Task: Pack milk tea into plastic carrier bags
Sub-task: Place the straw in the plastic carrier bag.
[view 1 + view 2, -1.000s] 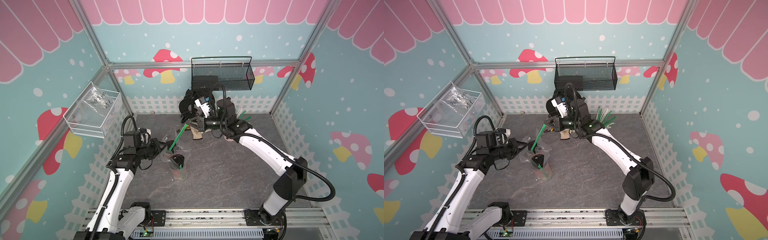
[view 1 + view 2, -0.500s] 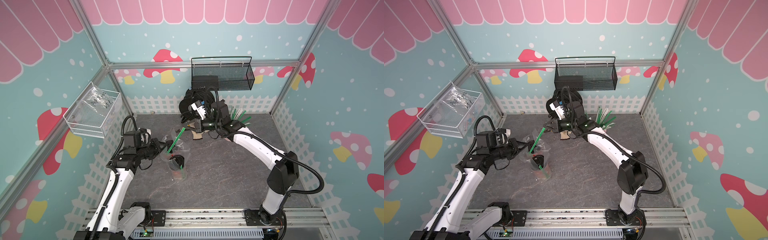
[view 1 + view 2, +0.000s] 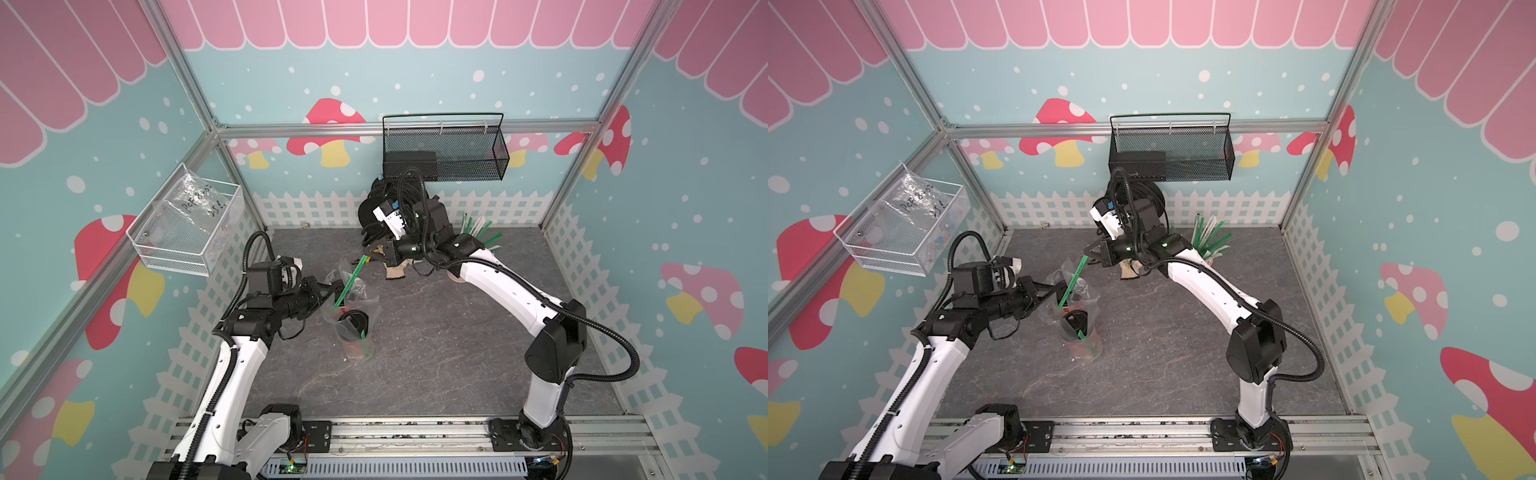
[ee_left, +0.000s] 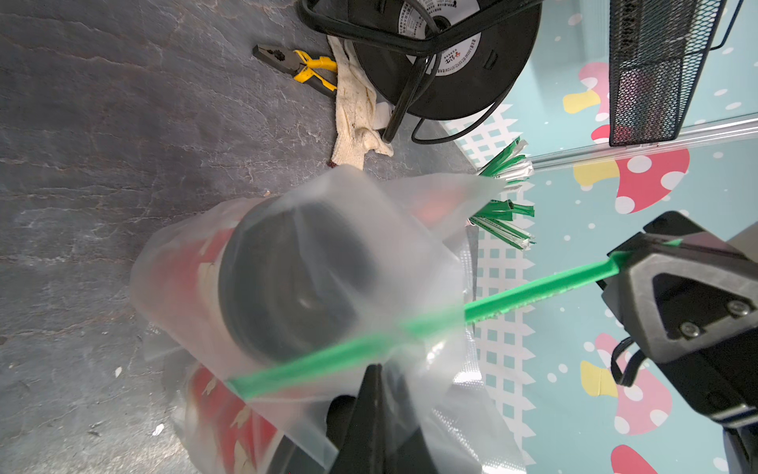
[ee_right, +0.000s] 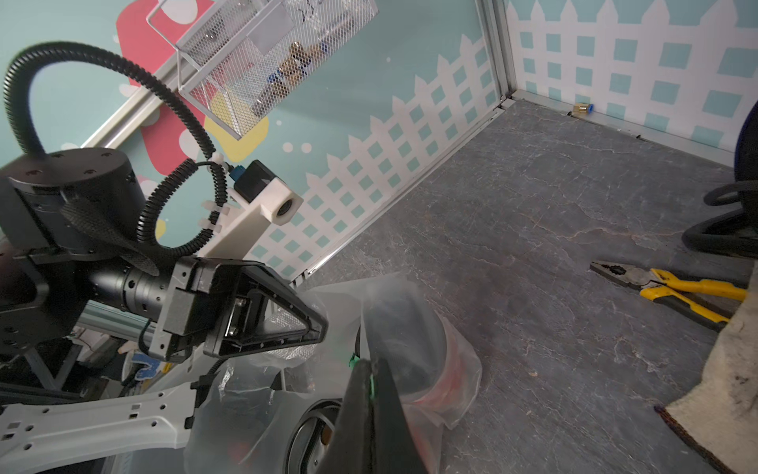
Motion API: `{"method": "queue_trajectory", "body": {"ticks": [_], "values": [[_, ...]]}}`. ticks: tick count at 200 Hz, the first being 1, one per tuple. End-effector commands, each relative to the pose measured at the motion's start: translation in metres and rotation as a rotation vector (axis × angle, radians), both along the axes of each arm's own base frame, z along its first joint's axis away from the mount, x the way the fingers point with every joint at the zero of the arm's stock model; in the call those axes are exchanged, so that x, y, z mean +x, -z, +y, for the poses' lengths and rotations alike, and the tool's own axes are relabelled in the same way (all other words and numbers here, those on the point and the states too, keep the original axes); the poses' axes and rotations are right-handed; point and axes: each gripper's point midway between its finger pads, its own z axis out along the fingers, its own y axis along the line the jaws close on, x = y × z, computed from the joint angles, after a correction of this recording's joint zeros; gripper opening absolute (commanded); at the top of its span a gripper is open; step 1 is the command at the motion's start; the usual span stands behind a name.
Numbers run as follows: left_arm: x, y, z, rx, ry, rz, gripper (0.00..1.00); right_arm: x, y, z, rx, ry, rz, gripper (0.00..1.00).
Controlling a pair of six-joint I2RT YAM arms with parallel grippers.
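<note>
Your left tool (image 3: 331,289) pinched the rim of the thin transparent plastic bag (image 3: 367,302), holding it open around the red-orange, black-lidded paper cups (image 3: 352,323) on the surface (image 3: 436,332). Your right tool (image 3: 370,254) clamped a green straw (image 3: 351,279) angled inside.

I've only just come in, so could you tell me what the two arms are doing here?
The left gripper pinches the rim of the plastic carrier bag, holding it up around a black-lidded milk tea cup. The right gripper holds a green straw, its lower end slanting down into the bag's mouth.
</note>
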Motion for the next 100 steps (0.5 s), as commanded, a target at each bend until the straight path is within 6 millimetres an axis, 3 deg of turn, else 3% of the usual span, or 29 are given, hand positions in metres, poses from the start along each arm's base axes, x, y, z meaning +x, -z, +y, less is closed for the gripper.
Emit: {"method": "queue_trajectory", "body": {"ticks": [1,19,31,48,78,100], "values": [[0.003,-0.009,0.0,-0.013,0.003,-0.031,0.0,-0.005,0.012,0.006,-0.103,-0.005,-0.055,0.04],[0.003,-0.01,-0.001,-0.014,0.006,-0.033,0.0,-0.004,0.024,0.016,-0.151,-0.002,-0.067,0.08],[0.002,-0.01,-0.001,-0.016,0.005,-0.034,0.0,-0.003,0.023,0.019,-0.174,0.015,-0.087,0.1],[0.002,-0.01,-0.001,-0.015,0.004,-0.033,0.0,-0.006,0.021,0.026,-0.197,0.016,-0.112,0.2],[0.001,-0.007,0.0,-0.012,0.002,-0.029,0.0,-0.023,0.021,0.045,-0.229,-0.03,-0.144,0.33],[0.0,-0.005,-0.001,-0.011,0.004,-0.026,0.0,-0.03,0.014,0.048,-0.219,-0.039,-0.146,0.34]]}}
